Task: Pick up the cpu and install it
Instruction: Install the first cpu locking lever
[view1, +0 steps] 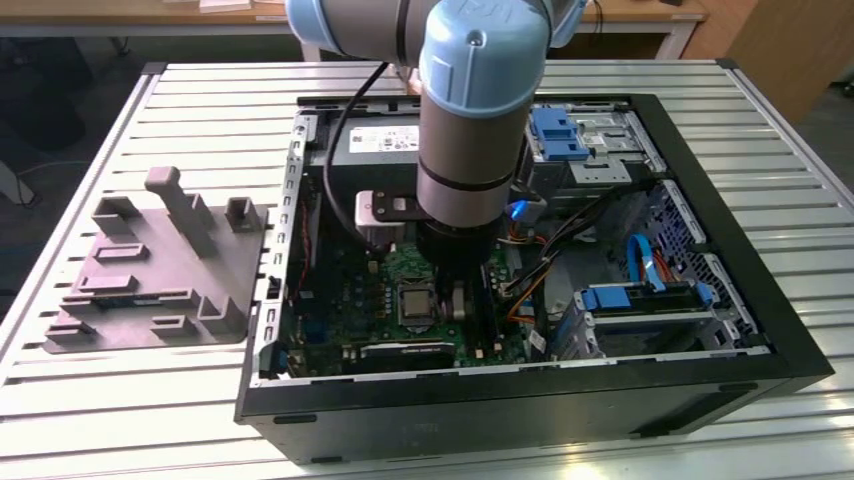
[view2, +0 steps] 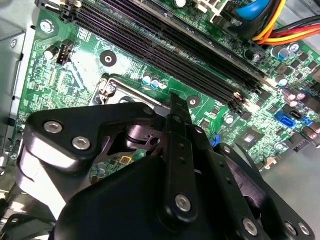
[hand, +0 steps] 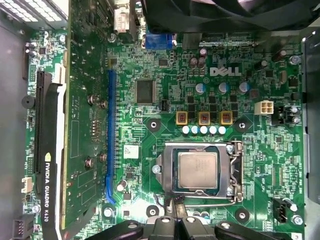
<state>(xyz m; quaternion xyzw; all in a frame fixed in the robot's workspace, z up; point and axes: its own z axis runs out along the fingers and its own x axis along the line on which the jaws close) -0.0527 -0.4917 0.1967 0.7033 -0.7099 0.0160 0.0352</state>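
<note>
Gripper (view2: 172, 117) body hides most of socket frame (view2: 117, 92) in second wrist view. Arm (view1: 474, 150) covers motherboard (view1: 380, 290) middle in exterior view. Fingertips cut off in first wrist view.

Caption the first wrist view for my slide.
The cpu sits in its socket frame on the green motherboard.

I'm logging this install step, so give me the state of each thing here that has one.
cpu: lying flat in the socket frame, nothing gripping it.
socket frame: closed, chip top uncovered.
computer case: on its side, panel off, interior exposed.
gripper: over the motherboard, beside the socket.
grey fixture: on the table, outside the case.
</note>
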